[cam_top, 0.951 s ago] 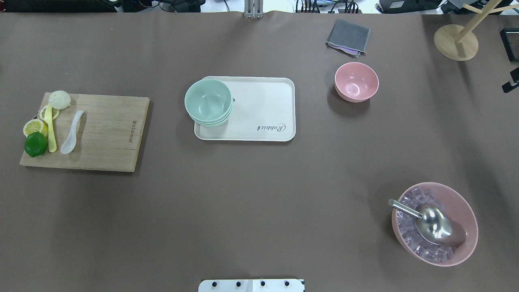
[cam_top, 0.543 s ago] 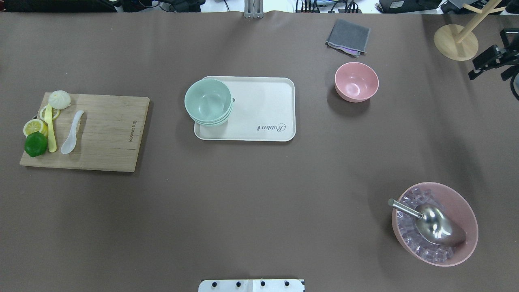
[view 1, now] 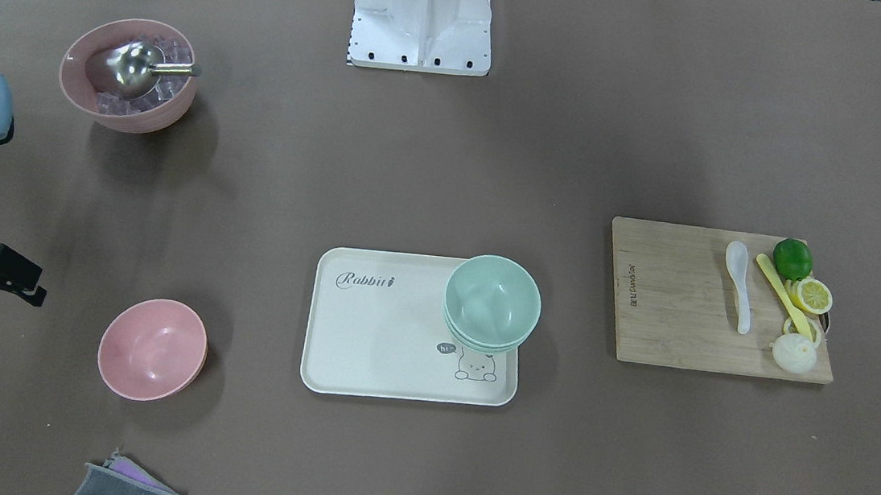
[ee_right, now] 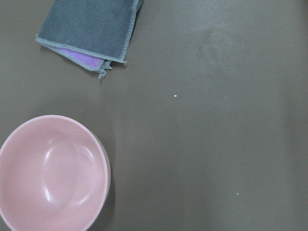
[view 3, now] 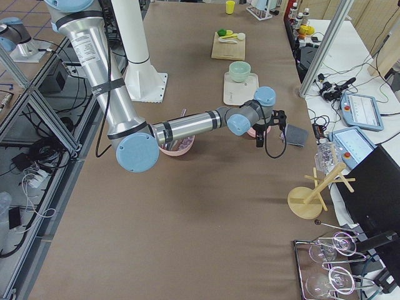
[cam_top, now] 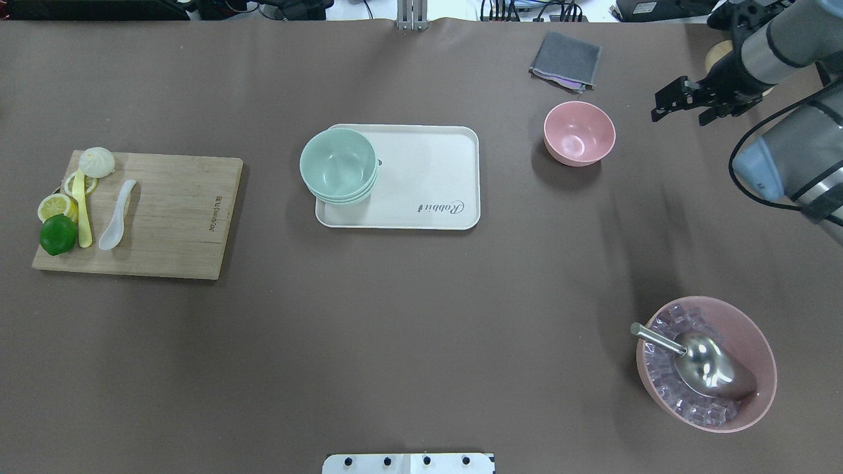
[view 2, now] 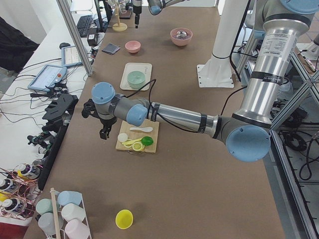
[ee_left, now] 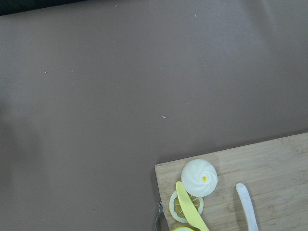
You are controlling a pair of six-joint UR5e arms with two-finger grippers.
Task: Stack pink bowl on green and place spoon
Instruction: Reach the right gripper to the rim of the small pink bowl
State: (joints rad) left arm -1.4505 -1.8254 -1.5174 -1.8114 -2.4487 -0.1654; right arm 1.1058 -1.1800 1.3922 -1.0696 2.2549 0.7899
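Observation:
A small pink bowl (cam_top: 579, 132) stands upright on the table right of the cream tray (cam_top: 428, 178); it also shows in the right wrist view (ee_right: 53, 173). A stack of green bowls (cam_top: 338, 166) sits on the tray's left end. A white spoon (cam_top: 117, 214) lies on the wooden cutting board (cam_top: 171, 217). My right gripper (cam_top: 685, 102) hovers to the right of the pink bowl, open and empty. My left gripper (view 2: 103, 132) shows only in the exterior left view, beside the board's outer edge; it is open.
A large pink bowl (cam_top: 757, 342) of ice cubes with a metal scoop (cam_top: 705, 362) stands front right. A grey cloth (cam_top: 566, 60) lies behind the pink bowl. A lime (cam_top: 57, 234), lemon slices, a yellow knife and a bun share the board. A wooden stand (view 3: 312, 200) is far right.
My right arm has come in from the right edge and moved left toward the small pink bowl. The bowls, spoon and tray have not moved.

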